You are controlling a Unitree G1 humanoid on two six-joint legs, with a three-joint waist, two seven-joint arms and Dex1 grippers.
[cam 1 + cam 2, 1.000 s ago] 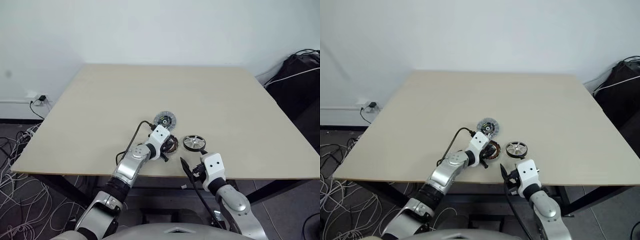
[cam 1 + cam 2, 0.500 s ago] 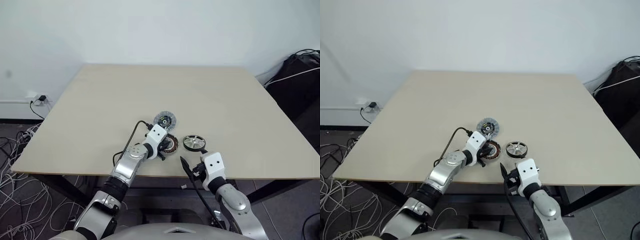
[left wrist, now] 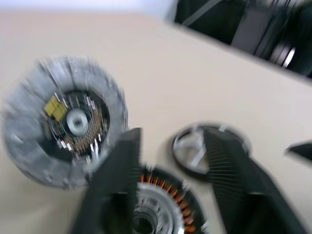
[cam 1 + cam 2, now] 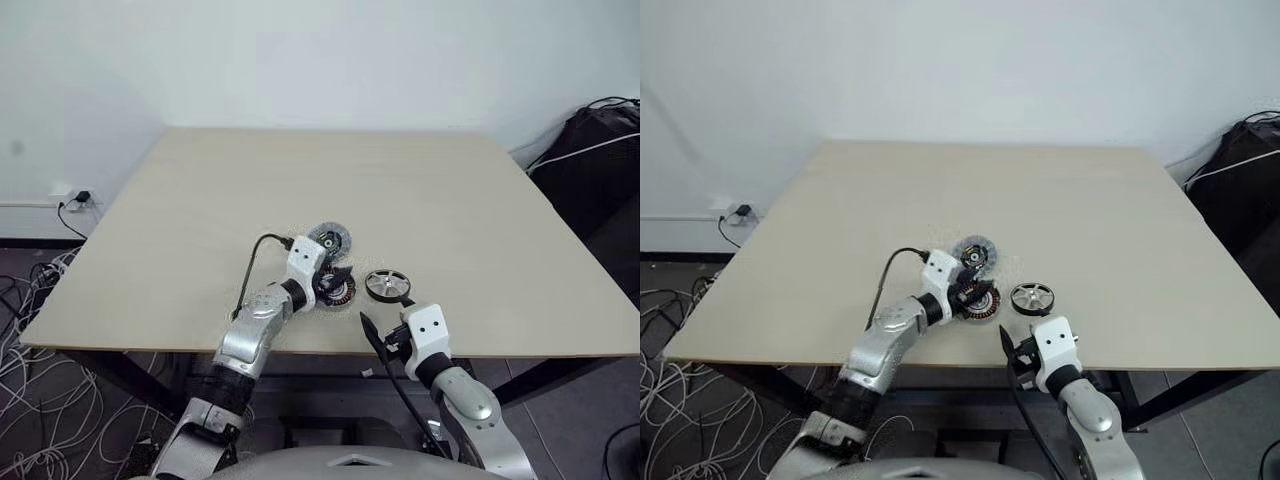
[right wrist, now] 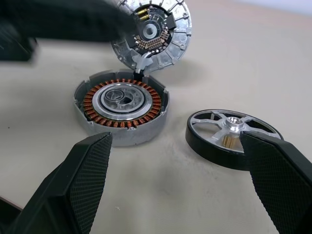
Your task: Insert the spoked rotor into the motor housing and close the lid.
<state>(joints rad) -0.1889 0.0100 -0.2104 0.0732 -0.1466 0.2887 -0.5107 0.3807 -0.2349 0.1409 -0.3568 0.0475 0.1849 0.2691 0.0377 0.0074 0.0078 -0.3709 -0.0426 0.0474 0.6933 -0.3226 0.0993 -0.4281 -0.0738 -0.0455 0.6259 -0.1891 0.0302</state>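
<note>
The motor housing (image 5: 122,105), a ring of copper windings around a silver centre, lies open near the table's front edge. Just behind it the lid (image 5: 156,29) stands tilted with its yellow-and-black face showing. The spoked rotor (image 5: 234,136) lies flat on the table to the right of the housing. My left gripper (image 3: 170,161) hovers above the housing with its fingers apart and nothing between them. My right gripper (image 5: 180,195) is open, low at the table's front edge, in front of the housing and rotor.
The pale wooden table (image 4: 200,200) stretches bare behind and left of the parts. A black bag with cables (image 4: 600,150) sits on the floor past the right edge. Loose white cables (image 4: 30,360) lie on the floor at the left.
My left gripper has lifted off the housing and drawn slightly left. The housing, lid, rotor and right gripper have stayed put.
</note>
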